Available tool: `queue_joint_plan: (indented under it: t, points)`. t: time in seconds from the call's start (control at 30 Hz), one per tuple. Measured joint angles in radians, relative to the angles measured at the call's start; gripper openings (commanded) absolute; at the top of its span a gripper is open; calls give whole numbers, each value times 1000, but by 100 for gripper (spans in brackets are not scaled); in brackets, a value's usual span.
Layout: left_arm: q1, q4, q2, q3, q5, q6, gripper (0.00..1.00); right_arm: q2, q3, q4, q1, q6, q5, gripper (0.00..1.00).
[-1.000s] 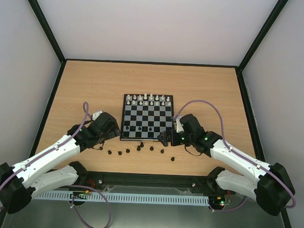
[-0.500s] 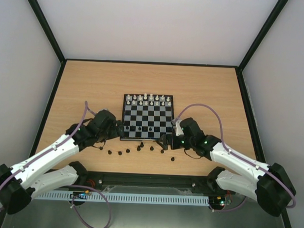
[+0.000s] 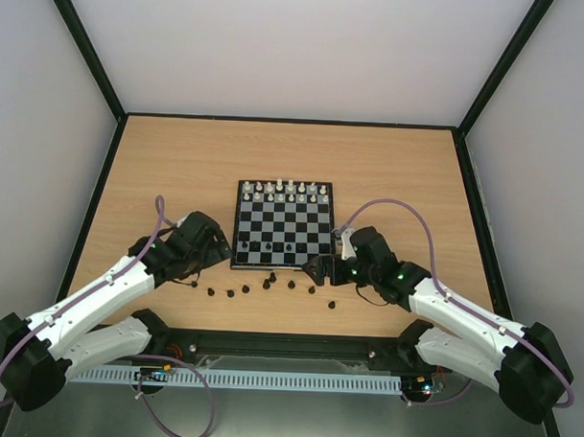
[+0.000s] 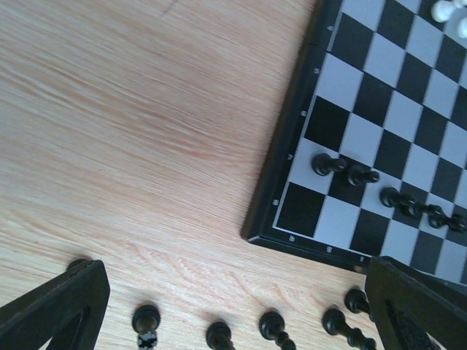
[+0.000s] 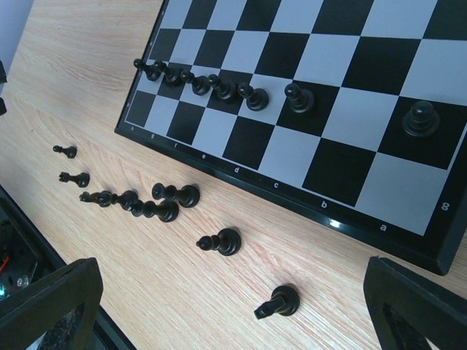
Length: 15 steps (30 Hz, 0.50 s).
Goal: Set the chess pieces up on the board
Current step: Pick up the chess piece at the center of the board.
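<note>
Beside the board (image 3: 283,223): unplaced chess pieces (image 5: 226,241) on tabletop (image 3: 179,167); left end effector (image 4: 235,310) and right end effector (image 5: 233,306) wide open (empty, ready to pick).

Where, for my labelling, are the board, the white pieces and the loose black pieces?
board (image 3: 283,225): top view, a bare square near its middle.
white pieces (image 3: 280,189): top view, one piece mid-row at the far edge.
loose black pieces (image 5: 225,241): right wrist view, the body of one lying off the board.

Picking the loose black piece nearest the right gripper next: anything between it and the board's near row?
Nothing visible. The black piece sits on bare table before the open right gripper; only the board's border separates it from the empty near row.
</note>
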Motion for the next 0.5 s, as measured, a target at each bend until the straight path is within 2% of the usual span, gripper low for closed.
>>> queue_joint_plan:
  t: [0.27, 0.37, 0.5]
  points:
    - [87, -29, 12, -11, 19, -4, 99, -2, -10, 4, 0, 0, 5, 99]
    - [147, -34, 57, -31, 57, 22, 99, 18, -10, 15, 0, 0, -3, 98]
    - [175, -46, 126, -51, 94, 58, 99, 43, -10, 21, 0, 0, -19, 99]
